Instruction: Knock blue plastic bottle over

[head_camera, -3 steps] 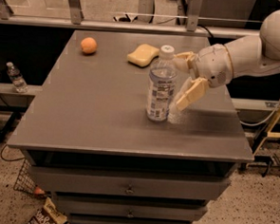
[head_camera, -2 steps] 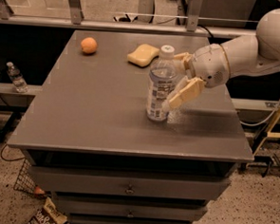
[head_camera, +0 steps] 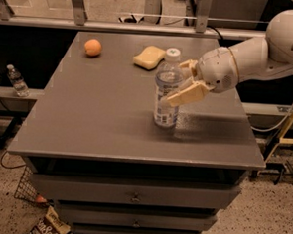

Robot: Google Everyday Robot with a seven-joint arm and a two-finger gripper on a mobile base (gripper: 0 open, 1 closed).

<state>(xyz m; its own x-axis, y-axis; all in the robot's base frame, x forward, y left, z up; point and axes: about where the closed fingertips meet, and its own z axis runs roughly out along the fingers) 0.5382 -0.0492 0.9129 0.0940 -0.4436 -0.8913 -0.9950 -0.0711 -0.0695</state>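
Note:
The blue plastic bottle (head_camera: 167, 90), clear and bluish with a white cap and a printed label, stands upright near the middle of the grey table (head_camera: 97, 116). My gripper (head_camera: 181, 82) reaches in from the right at the bottle's upper half. It is partly open and closing. The near finger (head_camera: 186, 94) lies across the front right of the bottle and looks to touch it. The far finger (head_camera: 187, 67) sits to the right of the bottle's shoulder. The white arm (head_camera: 250, 53) extends off to the upper right.
An orange (head_camera: 92, 47) and a yellow sponge (head_camera: 149, 57) lie at the back of the table. A small clear bottle (head_camera: 17, 80) stands on a ledge at the left. Drawers (head_camera: 136, 195) sit below the table's front edge; a snack bag (head_camera: 47, 227) lies on the floor.
My gripper has moved left and slightly up, so the near finger now overlaps the bottle's side. The bottle still stands in the same spot.

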